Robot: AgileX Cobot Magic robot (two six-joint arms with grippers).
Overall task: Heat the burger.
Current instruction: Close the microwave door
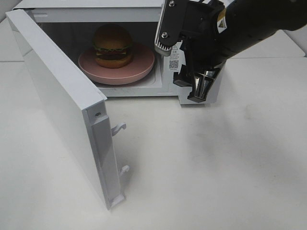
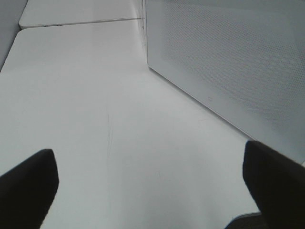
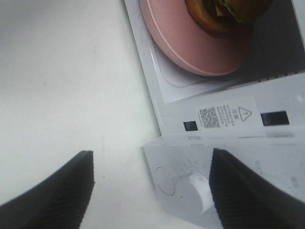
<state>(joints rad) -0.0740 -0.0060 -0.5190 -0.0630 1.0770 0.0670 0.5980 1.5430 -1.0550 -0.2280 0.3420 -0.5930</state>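
The burger (image 1: 113, 45) sits on its pink plate (image 1: 139, 73) inside the microwave (image 1: 139, 90); left gripper (image 2: 150, 188) and right gripper (image 3: 148, 191) both gape wide, empty; loading looks done; next, the open door (image 1: 57, 105) wants swinging shut.

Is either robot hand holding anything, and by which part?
Nothing is held. The left hand and right hand are open and empty; the burger sits on the pink plate.

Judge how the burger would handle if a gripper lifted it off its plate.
The burger shows stacked layers, so it may shear apart unless gripped across the whole stack. Its smooth domed bun probably slips in a grip. Sitting flat on the plate, it seems unlikely to roll.
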